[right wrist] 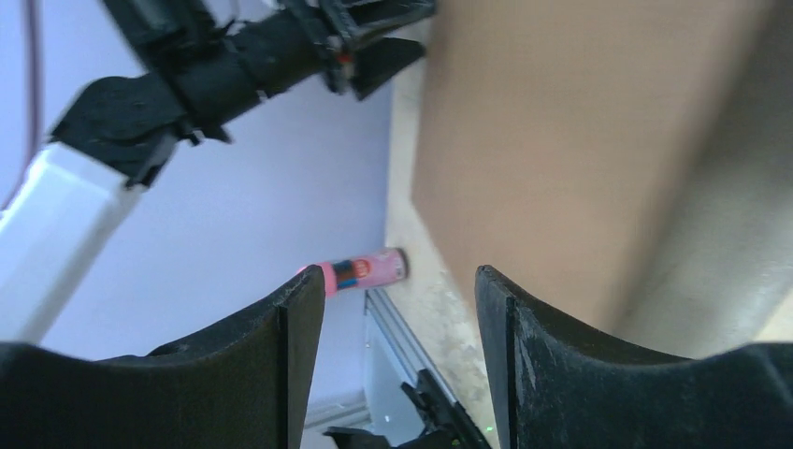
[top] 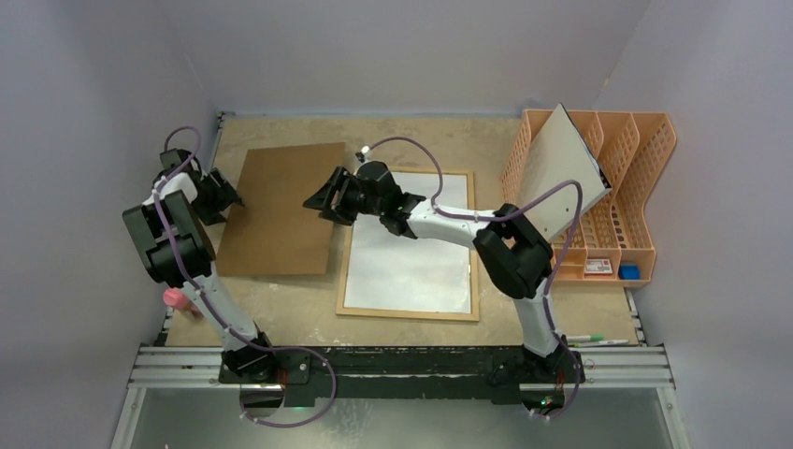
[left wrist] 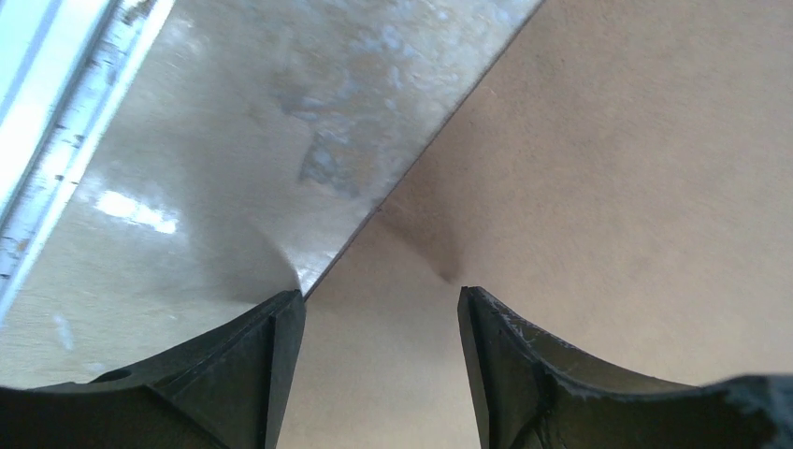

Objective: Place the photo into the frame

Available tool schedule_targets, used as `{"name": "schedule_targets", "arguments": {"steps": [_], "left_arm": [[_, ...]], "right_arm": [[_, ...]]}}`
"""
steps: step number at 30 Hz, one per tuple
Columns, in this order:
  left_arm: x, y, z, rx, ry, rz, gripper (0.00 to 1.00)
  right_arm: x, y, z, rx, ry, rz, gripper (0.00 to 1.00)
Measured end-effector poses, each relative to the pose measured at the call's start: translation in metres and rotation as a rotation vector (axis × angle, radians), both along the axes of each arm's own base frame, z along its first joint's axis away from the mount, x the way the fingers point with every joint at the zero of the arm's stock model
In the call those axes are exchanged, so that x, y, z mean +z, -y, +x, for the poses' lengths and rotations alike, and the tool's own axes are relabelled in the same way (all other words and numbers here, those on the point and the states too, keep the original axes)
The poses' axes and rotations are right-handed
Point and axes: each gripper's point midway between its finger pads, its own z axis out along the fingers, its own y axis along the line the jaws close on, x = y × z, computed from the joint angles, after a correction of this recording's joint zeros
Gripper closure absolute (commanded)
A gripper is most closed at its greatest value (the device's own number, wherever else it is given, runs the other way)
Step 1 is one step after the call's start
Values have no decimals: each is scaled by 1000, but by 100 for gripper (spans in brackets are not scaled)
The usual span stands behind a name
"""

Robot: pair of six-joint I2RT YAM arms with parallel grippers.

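The frame [top: 408,313] lies flat in the middle of the desk [top: 281,297], with a white sheet [top: 411,267] in it. The left pincer [top: 234,199] is open at the left edge of the brown board [top: 285,215]. The right pincer [top: 318,192] is open at its right edge.

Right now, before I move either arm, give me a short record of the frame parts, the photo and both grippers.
frame: light wood, lying flat, white sheet inside
backing board: brown, tilted with its right side raised, left of the frame, out of it
photo: no printed face in view
left gripper: open, at the board's left edge
right gripper: open, at the board's right edge
rack: orange, far right, pale board leaning in it
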Motion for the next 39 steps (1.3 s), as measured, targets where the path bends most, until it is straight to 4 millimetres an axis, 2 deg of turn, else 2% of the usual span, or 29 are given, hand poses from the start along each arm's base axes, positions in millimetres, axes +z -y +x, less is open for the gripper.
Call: {"name": "schedule_targets", "arguments": {"steps": [3,5,8,11,15,17,20,24,28,31,34,39], "left_arm": [[0,12,-2,-16,18,-48,37],[0,20,-3,-24,28,-83,37],[1,31,-1,-46,52,-124,37],[1,41,2,-71,59,-142,38],[1,49,5,-70,43,-127,33],[1,48,5,-64,34,-113,31],[2,48,6,-56,23,-95,29],[2,48,7,-52,11,-80,28],[3,47,8,-44,3,-74,28],[3,45,6,-37,-11,-68,28],[2,44,5,-34,-21,-63,28],[2,42,4,-29,-30,-56,28]], "right_arm": [[24,3,-1,-9,42,51,38],[30,8,-1,-23,57,61,38],[26,21,-2,-47,55,50,39],[13,38,4,-89,43,14,38],[-6,54,15,-133,40,-84,37],[-9,55,24,-145,50,-134,37],[-8,40,36,-132,78,-184,35],[-26,23,32,-90,69,-253,34],[-61,19,25,-62,23,-357,33],[-90,26,18,-51,-20,-447,33],[-105,41,14,-68,-52,-530,32],[-104,57,20,-123,-56,-618,31]]}}
